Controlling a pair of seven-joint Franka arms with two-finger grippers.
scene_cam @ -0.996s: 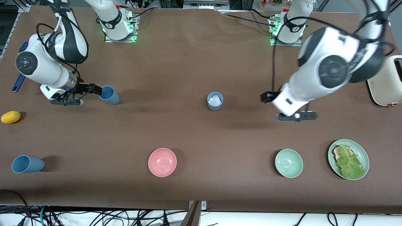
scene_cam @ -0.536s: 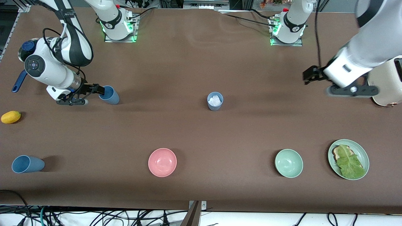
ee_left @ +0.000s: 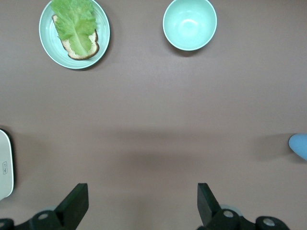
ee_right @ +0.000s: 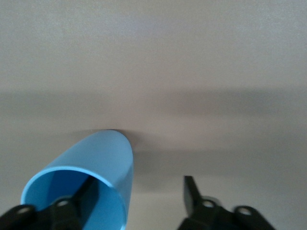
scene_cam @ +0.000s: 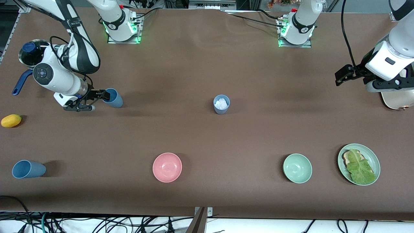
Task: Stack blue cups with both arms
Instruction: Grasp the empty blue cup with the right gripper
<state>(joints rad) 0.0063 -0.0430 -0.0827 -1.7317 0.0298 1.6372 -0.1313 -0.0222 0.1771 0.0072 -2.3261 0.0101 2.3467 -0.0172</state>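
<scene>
Right gripper: down at the table near the right arm's end, jaws straddling the wall of the tipped cup; one finger sits inside the mouth, the other outside with a gap to the wall, so not clamped yet

Tipped cup: bright blue, lying on its side, mouth toward the gripper, resting on the cloth

Left gripper: up in the air at the left arm's end, beside the toaster, jaws wide apart, nothing between them; the arm waits

Middle cup: slate-blue, upright mid-table, something white inside

Third cup: blue, on its side, near the front camera at the right arm's end, well apart from the others

Bowls: pink bowl and green bowl, both upright, nearer the camera than the middle cup

Plate: green, just beside the green bowl, bread and a lettuce leaf on it

Lemon: at the table edge, between the tipped cup and the third cup
</scene>
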